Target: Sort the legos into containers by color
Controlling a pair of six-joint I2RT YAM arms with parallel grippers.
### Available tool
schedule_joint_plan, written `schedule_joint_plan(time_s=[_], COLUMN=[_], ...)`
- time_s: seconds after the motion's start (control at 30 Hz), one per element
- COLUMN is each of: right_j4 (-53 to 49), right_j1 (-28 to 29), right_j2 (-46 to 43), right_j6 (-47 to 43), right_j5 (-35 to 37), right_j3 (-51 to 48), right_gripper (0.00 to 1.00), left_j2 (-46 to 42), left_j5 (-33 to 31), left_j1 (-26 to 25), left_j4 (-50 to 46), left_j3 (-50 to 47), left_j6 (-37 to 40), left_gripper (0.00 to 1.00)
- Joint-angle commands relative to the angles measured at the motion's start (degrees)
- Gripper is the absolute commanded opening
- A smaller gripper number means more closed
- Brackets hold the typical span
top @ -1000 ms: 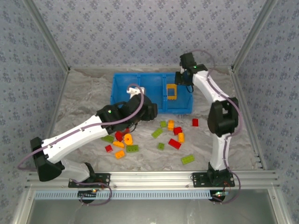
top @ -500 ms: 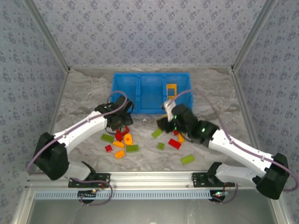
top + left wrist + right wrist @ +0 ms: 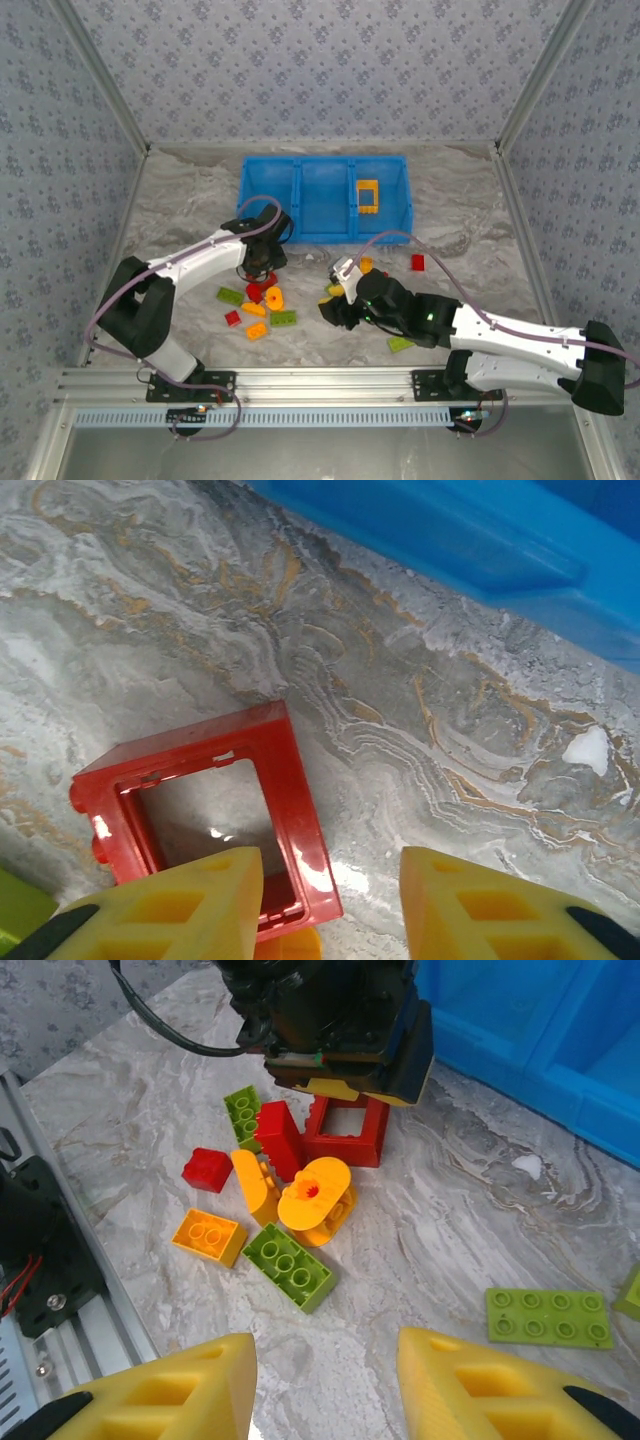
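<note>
- The left end effector hangs low over a red open square plastic frame brick in the lower left of the left wrist view. Its yellow fingers stand apart, one above the frame's hollow and the other outside its right-hand wall, with nothing clamped.
- The frame lies flat on the marbled grey surface, near the long bright blue plastic bin that runs across the upper right of that view.
- The step in hand looks like a pinch on that right-hand wall. To do it well:
  - lower until the inner finger sits well down inside the hollow;
  - centre the wall between the pads;
  - close squarely across it so the frame does not twist;
  - lift straight up.
- Crowding is the main risk. In the upper centre of the right wrist view a red plastic block touches the frame's left side. An orange rounded plastic piece sits just below. A slanted lift could drag either one.
- The right end effector has its fingers apart and holds nothing, above bare surface at the bottom of its own view. A lime green flat plastic plate lies at the lower right and a lime green plastic brick left of centre. Either seems a fair pick, away from the left arm.
- In the top view the bin's right compartment, upper centre, holds an orange-yellow plastic frame brick, so the red frame belongs in another compartment.
</note>
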Motion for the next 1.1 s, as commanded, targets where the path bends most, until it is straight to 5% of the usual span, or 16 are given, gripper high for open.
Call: schedule_joint_plan(time_s=[0.0,0.4,0.7,1.07], right_j4=[0.5,0.5,1.3,-1.2], right_j1=[0.4,0.0,0.0,-0.7], right_j2=[-0.6,0.1,0.0,-1.9], right_j6=[0.5,1.4,1.9,1.5], right_j5=[2.1,3.1,3.0,6.2], right_j3=[1.4,1.3,1.4,3.4], right_gripper=[0.44,0.43,0.43,0.42], left_j2=[1.6,4.0,5.8,-1.0], left_j5=[0.4,-2.2,-3.3,-13.6], left_j1=[0.3,-0.9,-1.4,-6.9], left_j4=[1.8,0.2,0.6,-12.5], left_j3=[-0.8,-1.0,-0.7,9.4], left_j6=[-0.9,-1.2,-0.6,1.9], left_gripper=[0.39,0.35,0.12,0.0])
